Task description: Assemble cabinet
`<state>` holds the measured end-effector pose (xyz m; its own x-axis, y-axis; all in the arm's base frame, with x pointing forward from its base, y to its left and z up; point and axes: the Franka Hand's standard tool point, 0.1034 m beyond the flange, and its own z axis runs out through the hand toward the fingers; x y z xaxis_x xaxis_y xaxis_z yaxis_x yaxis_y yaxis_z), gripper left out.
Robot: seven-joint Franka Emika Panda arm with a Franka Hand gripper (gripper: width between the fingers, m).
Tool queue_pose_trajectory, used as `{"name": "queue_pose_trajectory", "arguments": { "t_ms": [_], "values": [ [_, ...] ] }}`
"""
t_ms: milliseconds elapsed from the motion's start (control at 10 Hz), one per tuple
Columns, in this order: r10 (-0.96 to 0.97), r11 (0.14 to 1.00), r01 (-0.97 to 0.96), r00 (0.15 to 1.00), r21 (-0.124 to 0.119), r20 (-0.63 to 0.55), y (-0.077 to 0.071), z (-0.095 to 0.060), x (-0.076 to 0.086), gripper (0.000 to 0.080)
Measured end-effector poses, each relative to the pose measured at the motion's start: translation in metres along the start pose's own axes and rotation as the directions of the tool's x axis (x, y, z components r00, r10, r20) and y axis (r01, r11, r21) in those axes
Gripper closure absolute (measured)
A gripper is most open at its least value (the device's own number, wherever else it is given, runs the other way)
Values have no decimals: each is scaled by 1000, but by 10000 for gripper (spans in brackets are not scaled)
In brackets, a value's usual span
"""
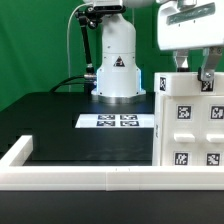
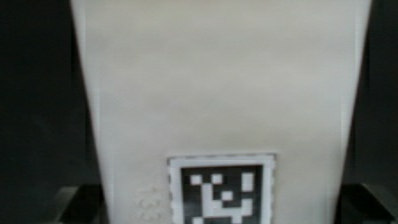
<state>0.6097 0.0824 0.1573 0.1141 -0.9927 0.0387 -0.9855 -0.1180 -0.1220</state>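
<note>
The cabinet (image 1: 186,128) is a large white boxy body with several black-and-white tags on its face. It stands upright at the exterior view's right, near the front rim. My gripper (image 1: 196,74) comes down from above onto its top edge, one finger on each side of a wall. In the wrist view the white cabinet wall (image 2: 214,90) with one tag fills the space between the dark fingers (image 2: 75,203). My gripper (image 2: 217,206) is shut on it. The cabinet's right side is cut off by the frame edge.
The marker board (image 1: 116,121) lies flat on the black table in front of the robot's white base (image 1: 116,70). A low white rim (image 1: 70,178) runs along the front and the left of the table. A green wall stands behind.
</note>
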Motion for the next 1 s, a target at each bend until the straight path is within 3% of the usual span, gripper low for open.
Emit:
{"name": "queue_pose_trajectory", "arguments": {
  "t_ms": [500,800,900,1000],
  "values": [
    [355,935,-354,934,-20,34,2,-1,-2,240],
    [404,915,-403,913,-27,58,1,-2,-4,239],
    [381,925,-380,923,-26,59,1,-2,-4,185],
    [378,926,-377,924,-27,59,1,-1,-5,185]
  ]
}}
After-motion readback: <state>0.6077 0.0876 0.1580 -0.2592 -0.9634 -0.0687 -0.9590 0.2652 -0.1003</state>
